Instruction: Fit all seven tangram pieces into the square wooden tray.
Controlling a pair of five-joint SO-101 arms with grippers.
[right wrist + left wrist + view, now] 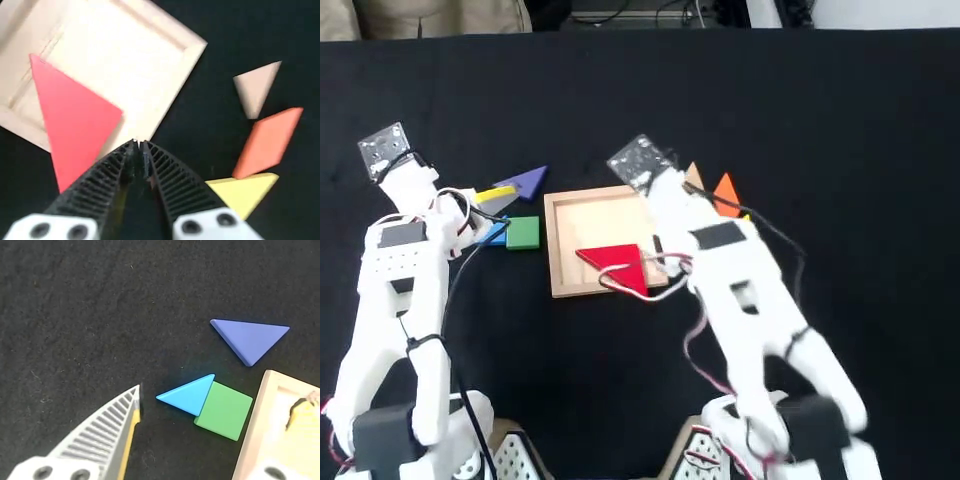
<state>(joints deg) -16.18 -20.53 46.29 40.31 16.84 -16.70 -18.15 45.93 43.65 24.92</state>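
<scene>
The square wooden tray (565, 240) lies mid-table. A red triangle (618, 264) rests in its near part, one corner lapping over the rim (192, 50) onto the cloth. My right gripper (137, 146) is shut on nothing, just above the tray's edge beside the red triangle (70, 125). Left of the tray lie a purple triangle (250, 340), a blue triangle (187, 396) and a green square (224, 411), the last two touching. My left gripper (492, 205) hangs open above them, one ribbed finger (107, 435) showing. Right of the tray are a tan triangle (255, 87), an orange parallelogram (267, 142) and a yellow triangle (247, 190).
Black cloth covers the table (800, 110). The right arm (740, 290) reaches over the tray's right side and hides part of it. Loose cables (650, 275) trail across the tray's near corner.
</scene>
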